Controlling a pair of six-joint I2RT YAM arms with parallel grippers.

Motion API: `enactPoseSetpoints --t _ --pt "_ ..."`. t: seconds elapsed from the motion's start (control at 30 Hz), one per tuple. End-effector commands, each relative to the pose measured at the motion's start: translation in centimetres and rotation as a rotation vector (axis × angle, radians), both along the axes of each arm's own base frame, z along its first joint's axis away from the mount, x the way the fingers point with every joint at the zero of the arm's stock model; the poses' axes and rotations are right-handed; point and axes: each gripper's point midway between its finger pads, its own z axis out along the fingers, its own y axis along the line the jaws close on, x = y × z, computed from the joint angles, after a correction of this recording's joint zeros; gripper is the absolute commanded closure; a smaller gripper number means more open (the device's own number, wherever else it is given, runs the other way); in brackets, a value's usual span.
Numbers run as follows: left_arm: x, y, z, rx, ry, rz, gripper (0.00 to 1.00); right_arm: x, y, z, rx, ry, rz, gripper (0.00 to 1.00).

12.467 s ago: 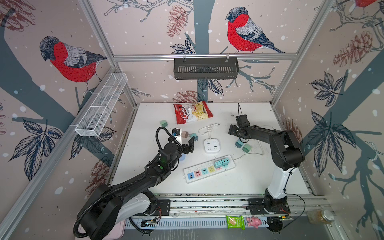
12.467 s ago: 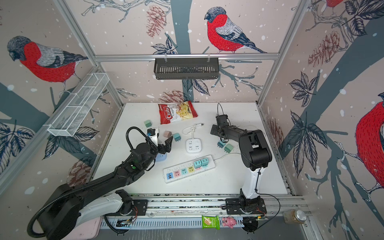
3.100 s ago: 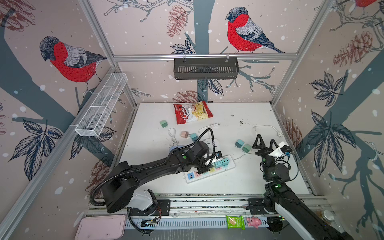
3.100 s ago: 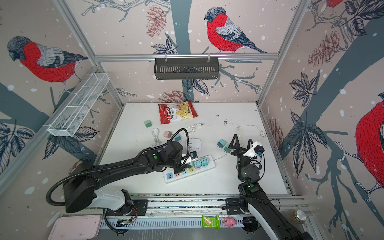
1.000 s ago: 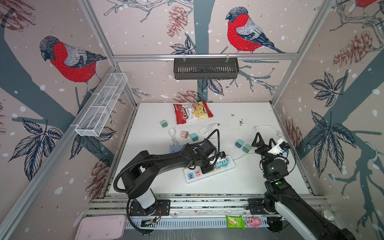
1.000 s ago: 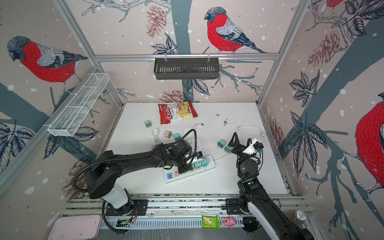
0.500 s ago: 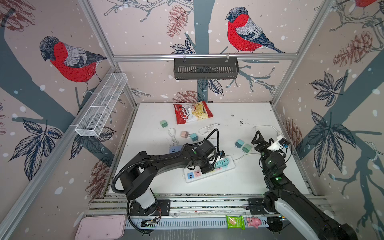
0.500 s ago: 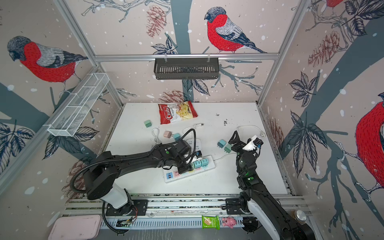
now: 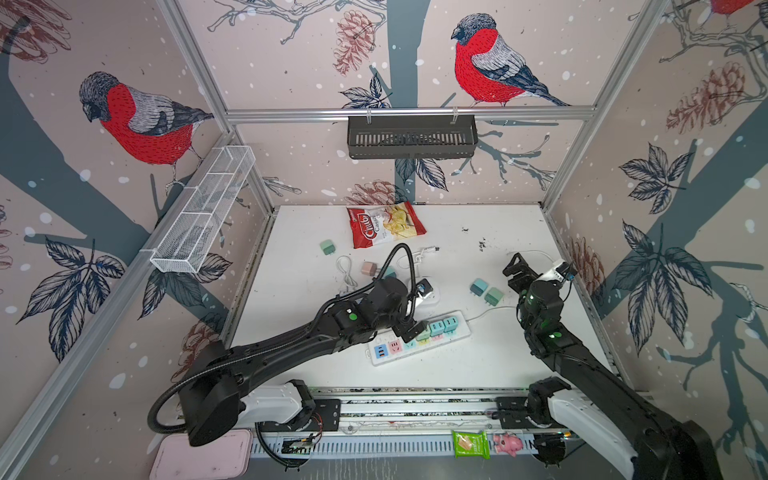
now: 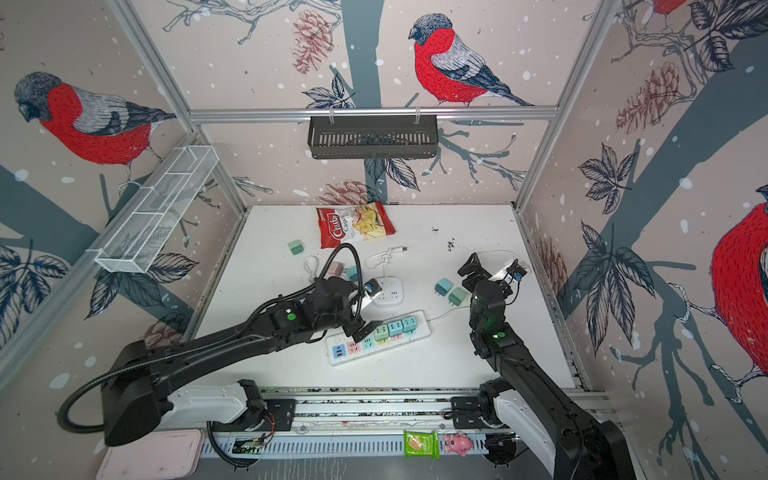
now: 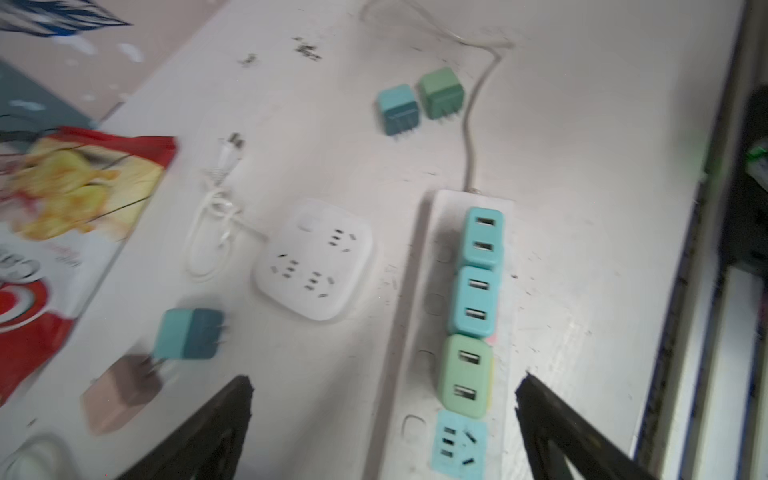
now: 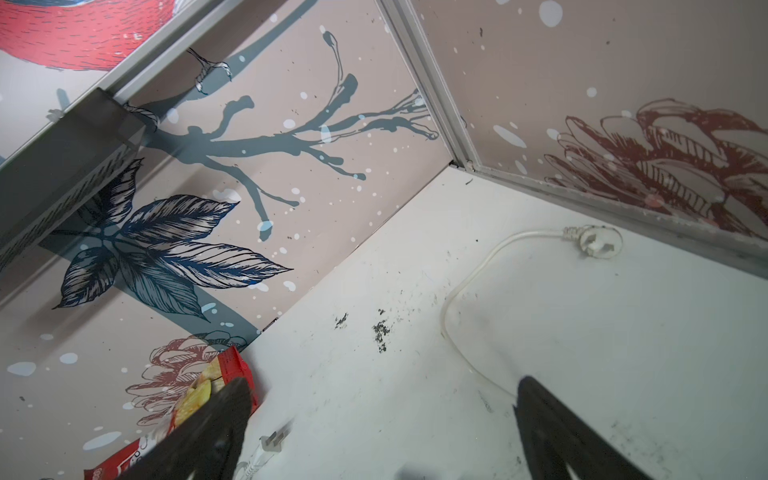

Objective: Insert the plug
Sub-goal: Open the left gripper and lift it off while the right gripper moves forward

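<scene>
A white power strip (image 9: 457,334) (image 10: 415,332) lies near the table's front. It carries two blue plugs (image 11: 478,270) and one green plug (image 11: 465,376) side by side. My left gripper (image 9: 409,328) (image 10: 359,328) is well above the strip, moving quickly away from the green plug. Its jaws stand wide open in the left wrist view (image 11: 384,384), one on each side of the strip, touching nothing. My right gripper (image 9: 519,270) (image 10: 471,270) hangs open and empty at the right, facing the back corner (image 12: 382,388).
Loose blue (image 9: 478,286) and green (image 9: 493,296) plugs lie right of centre. A white square socket block (image 11: 313,259), a teal plug (image 11: 189,334) and a pink plug (image 11: 120,392) lie behind the strip. A chips bag (image 9: 384,224) sits at the back, and the strip's cord end (image 12: 594,243) by the right wall.
My left gripper has opened and let go of the green plug, which stays seated in the strip. The right gripper has moved toward the right wall and risen.
</scene>
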Motion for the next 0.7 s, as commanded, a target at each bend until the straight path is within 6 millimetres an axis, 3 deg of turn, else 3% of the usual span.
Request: enactPoseSetpoints --t 0.0,0.1,0.17,0.27,0.4,0.47,0.6,0.67 --pt "4.5 5.2 6.0 -0.270 -0.151 0.424 0.01 -0.2 -1.1 -0.9 0.062 0.034 -0.085 0.00" --pt "5.1 9.2 8.5 -0.507 -0.135 0.589 0.01 -0.4 -1.3 -1.0 0.139 0.021 -0.114 0.00" --pt "4.8 10.2 9.1 -0.602 -0.114 0.612 0.01 0.0 -0.6 -0.3 0.137 0.021 -0.063 0.00" --pt "4.8 10.4 8.7 -0.683 -0.081 0.644 0.01 0.6 -0.1 0.8 0.114 0.048 -0.037 0.00" --pt "6.1 11.9 7.0 -0.690 -0.016 0.846 0.01 1.6 -0.1 1.2 -0.015 0.156 -0.031 0.00" --pt "6.5 11.5 6.5 -0.631 0.003 0.858 0.02 2.5 0.9 0.7 -0.043 0.198 0.035 0.01" --pt "5.7 8.4 7.0 -0.630 -0.012 0.632 0.05 3.6 2.5 -0.3 -0.079 0.246 0.130 0.00" --pt "5.8 9.5 6.7 -0.652 -0.037 0.674 0.08 3.8 3.1 -0.6 -0.094 0.252 0.161 0.01"
